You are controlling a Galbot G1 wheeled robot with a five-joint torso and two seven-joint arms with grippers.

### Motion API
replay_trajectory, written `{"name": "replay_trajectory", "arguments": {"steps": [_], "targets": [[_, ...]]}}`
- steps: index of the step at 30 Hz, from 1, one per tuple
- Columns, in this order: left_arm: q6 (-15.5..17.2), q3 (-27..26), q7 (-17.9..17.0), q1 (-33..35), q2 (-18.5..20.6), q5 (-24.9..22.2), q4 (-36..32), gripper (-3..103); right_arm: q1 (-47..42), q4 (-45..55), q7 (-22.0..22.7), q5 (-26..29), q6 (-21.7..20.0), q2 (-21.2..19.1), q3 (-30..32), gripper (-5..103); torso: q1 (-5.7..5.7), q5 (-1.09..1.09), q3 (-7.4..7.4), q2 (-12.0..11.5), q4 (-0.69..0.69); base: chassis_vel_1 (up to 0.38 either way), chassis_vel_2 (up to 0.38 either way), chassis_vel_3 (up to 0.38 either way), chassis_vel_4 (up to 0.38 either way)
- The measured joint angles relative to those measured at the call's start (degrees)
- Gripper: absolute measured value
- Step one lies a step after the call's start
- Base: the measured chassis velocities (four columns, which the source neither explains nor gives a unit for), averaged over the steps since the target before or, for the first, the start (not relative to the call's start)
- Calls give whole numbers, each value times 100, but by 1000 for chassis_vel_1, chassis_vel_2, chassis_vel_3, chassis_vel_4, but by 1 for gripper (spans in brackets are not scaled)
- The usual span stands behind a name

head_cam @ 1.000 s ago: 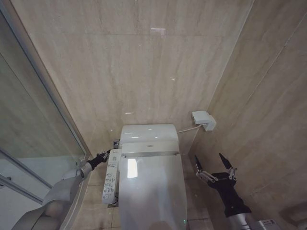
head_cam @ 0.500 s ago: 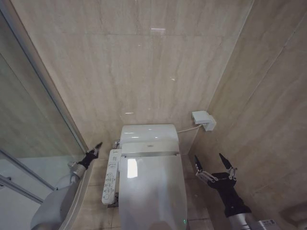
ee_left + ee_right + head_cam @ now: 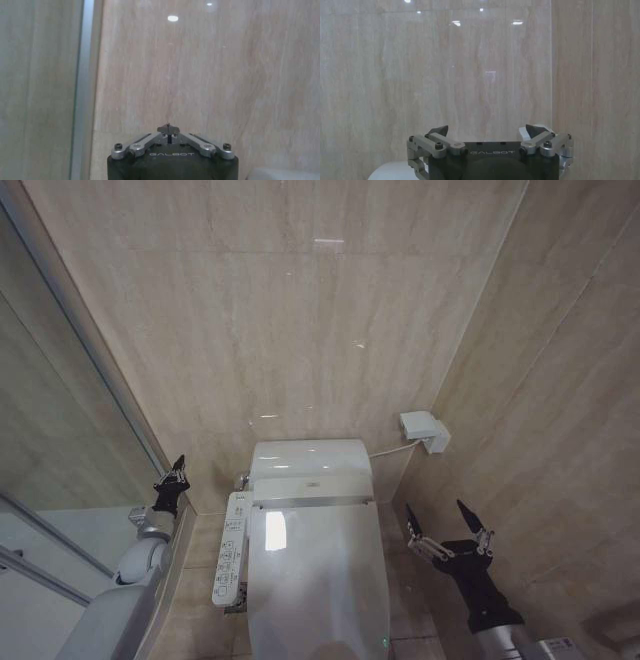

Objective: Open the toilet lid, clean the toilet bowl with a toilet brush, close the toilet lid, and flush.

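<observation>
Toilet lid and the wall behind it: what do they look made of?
The toilet lid looks like glossy white plastic: smooth, with a bright light reflection near its hinge end. The wall looks like polished beige stone or stone-look tile, going by its faint veining, thin joint lines and glints of light; which one is unclear.

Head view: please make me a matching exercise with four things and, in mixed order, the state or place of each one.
Things:
1. toilet lid
2. left claw
3. right claw
4. button strip

States or places:
a. shut, raised beside the glass panel
b. open, to the right of the toilet
c. closed, lying flat
d. on the toilet's left side

Pairs: 1-c, 2-a, 3-b, 4-d
</observation>
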Motion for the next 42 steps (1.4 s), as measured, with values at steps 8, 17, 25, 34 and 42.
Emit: {"name": "replay_trajectory", "arguments": {"steps": [8, 17, 25, 34, 42], "targets": [[435, -608, -858, 1464, -153, -43, -1765, 0, 0, 0, -1, 0, 0, 0, 0, 100, 0, 0, 0, 0, 1, 0, 0, 0, 0], [294, -1155, -871, 2521, -709, 271, -2617, 0, 0, 0, -1, 0, 0, 0, 0, 100, 0, 0, 0, 0, 1, 0, 0, 0, 0], [209, -1449, -965, 3439, -1019, 441, -3293, 0, 0, 0, -1, 0, 0, 0, -1, 100, 0, 1, 0, 0, 1, 0, 0, 0, 0], [31, -1397, -1006, 4245, -1387, 803, -3943, 0, 0, 0, -1, 0, 0, 0, -1, 100, -1, 1, 0, 0, 1, 0, 0, 0, 0], [-32, -1114, -1011, 4663, -1762, 1123, -4501, 0, 0, 0, -1, 0, 0, 0, -1, 100, 0, 1, 0, 0, 0, 0, 0, 0, 0]]}}
